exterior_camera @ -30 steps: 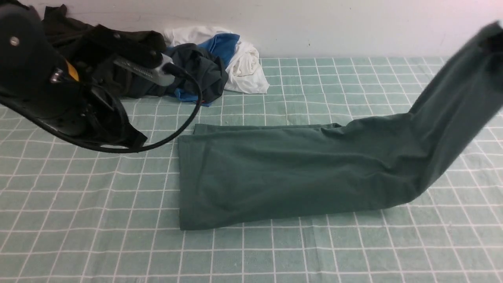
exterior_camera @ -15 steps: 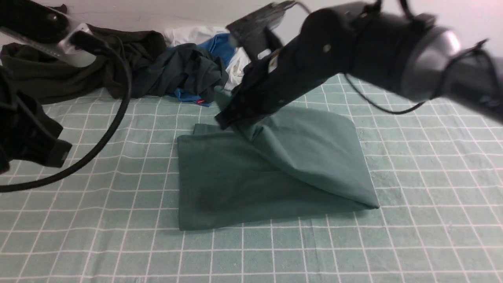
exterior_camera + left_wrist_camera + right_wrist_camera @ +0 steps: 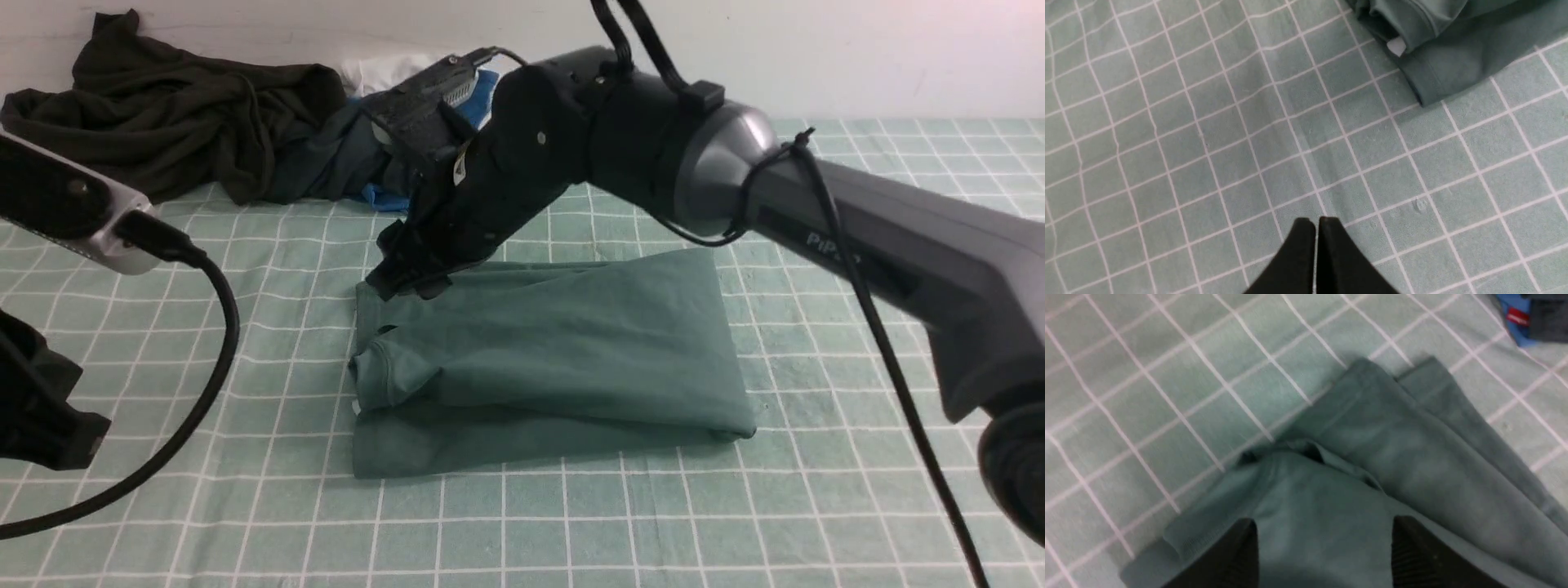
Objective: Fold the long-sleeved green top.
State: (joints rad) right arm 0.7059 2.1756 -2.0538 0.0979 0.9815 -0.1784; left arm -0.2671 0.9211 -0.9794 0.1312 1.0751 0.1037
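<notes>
Two dark fingers [image 3: 1241,555] of your right gripper [image 3: 1325,522] stand wide apart with nothing pinched between them. The green long-sleeved top [image 3: 555,351] lies directly under and between them, and whether the tips press on the fabric cannot be told. Just beyond those fingertips you see the stacked corners of its folded layers, then bare cloth. Your left gripper [image 3: 1316,222] has its fingers pressed together on nothing and hovers over the tablecloth [image 3: 245,506]. A corner of the top and its small white label [image 3: 1396,47] lie well ahead of those tips and off to one side. Outward from both grippers, the top rests as a folded, roughly rectangular bundle on the pale green tablecloth with its white grid lines. Farther past the right fingers, against the plain white wall [image 3: 857,49], sits a heap of clothes: a dark olive garment [image 3: 180,139], a navy-grey garment [image 3: 351,163] with blue lining and a white garment [image 3: 384,73].
</notes>
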